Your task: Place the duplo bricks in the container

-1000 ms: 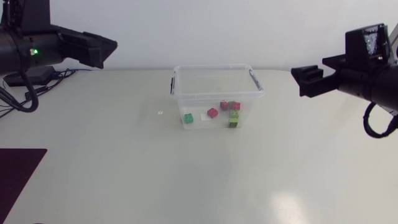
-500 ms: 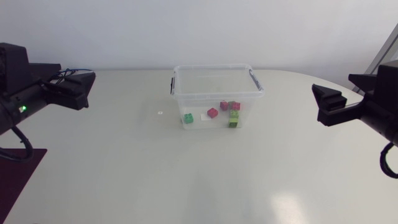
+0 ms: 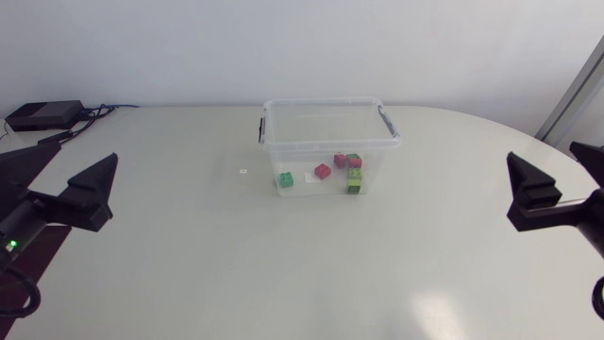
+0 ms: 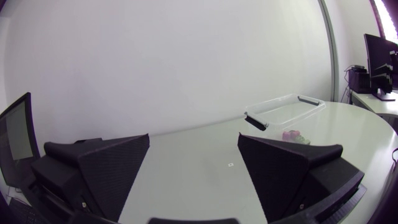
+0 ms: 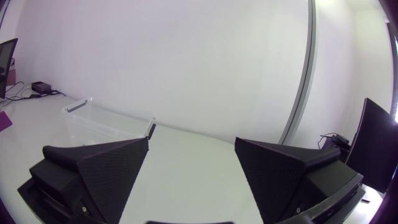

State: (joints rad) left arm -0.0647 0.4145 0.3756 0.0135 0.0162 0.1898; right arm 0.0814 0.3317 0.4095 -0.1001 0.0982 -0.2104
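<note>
Clear container (image 3: 330, 142), duplo bricks (image 3: 323, 171) hazy inside, right pincer (image 3: 559, 175) cropped

A robotics lab, it seems: a wide pale table (image 3: 283, 274) with a black left arm (image 3: 80, 198) and right arm (image 3: 533, 198) at the side edges, and a cabled black electronics box (image 3: 38, 115) upper left

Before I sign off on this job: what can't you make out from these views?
- Head view: bricks in the container are small and bunched; count unclear.
- Head view: white speck beside the container, too small to identify.
- Right wrist view: distance and the container's wall hide the bricks.
</note>
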